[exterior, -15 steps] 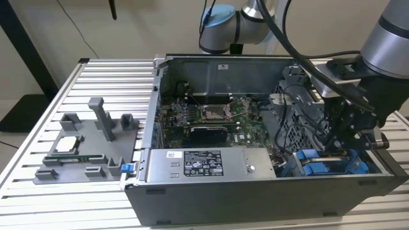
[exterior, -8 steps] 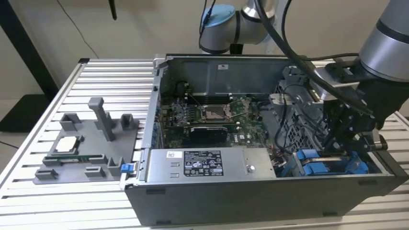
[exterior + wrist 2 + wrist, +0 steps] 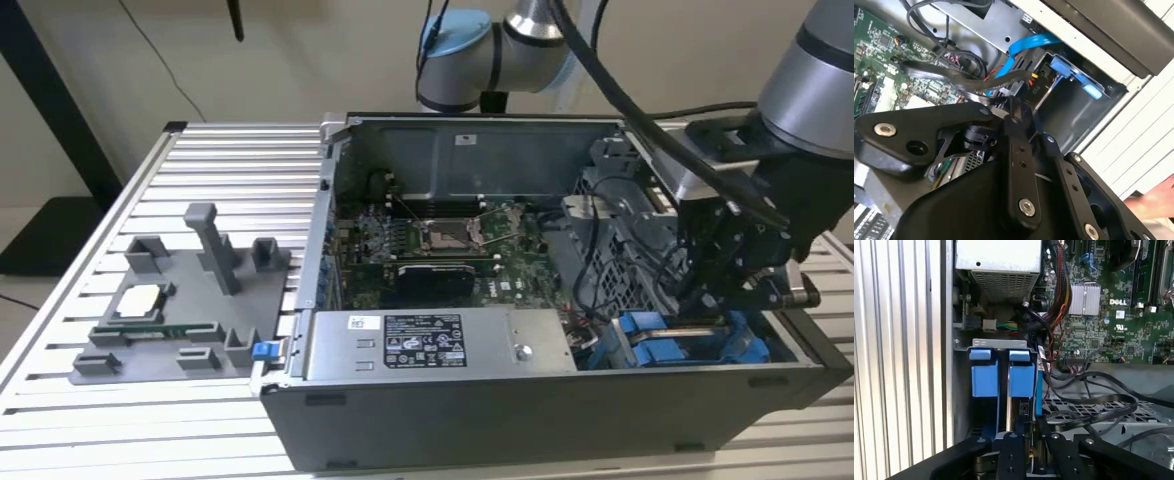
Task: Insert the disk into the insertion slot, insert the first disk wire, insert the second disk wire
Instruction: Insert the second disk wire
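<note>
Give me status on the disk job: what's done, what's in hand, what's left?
Done: the disk in its blue carrier looks seated in the insertion slot at the case's corner. In hand: the claw is down at the bay's mouth, right by the disk's end and the black wires draped beside it. Left: I can't confirm either disk wire is plugged in, so count both as open.

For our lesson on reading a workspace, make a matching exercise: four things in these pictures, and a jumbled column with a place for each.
Things
1. gripper
2. power-supply box
3. CPU socket
4. grey fixture block

Places
A. on the slatted table, outside the case
B. middle of the green motherboard
C. against the case's near wall, white label up
D. down over the blue drive carriers

Pairs: 1-D, 2-C, 3-B, 4-A
</note>
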`<state>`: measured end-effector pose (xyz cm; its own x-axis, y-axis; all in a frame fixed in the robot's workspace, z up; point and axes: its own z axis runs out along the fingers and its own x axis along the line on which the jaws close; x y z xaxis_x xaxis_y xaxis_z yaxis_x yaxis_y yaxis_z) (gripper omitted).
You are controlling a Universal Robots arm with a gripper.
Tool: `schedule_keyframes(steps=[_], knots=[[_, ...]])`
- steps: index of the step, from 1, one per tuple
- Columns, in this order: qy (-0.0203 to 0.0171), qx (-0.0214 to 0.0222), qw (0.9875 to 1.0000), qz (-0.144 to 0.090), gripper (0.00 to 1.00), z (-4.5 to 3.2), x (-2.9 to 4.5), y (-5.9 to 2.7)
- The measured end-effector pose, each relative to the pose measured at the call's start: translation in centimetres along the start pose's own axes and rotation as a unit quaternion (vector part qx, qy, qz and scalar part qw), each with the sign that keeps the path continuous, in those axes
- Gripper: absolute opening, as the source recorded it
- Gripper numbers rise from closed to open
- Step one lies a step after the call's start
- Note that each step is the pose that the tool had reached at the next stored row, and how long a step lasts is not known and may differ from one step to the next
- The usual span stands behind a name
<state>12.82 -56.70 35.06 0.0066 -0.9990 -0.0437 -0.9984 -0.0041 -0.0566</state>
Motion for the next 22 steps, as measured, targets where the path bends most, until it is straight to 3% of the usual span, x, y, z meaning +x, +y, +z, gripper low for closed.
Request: schedule_keyframes(steps=[10,17,22], knots=[[0.0000,-0.0005,1.0000,0.000,1.00,-3.94,-0.18,-0.22],[-0.0001,-0.0099,1.0000,0.000,1.00,-5.26,-0.24,-0.29],[-0.0003,-0.0102,0.9999,0.000,1.00,-5.84,-0.26,-0.33]])
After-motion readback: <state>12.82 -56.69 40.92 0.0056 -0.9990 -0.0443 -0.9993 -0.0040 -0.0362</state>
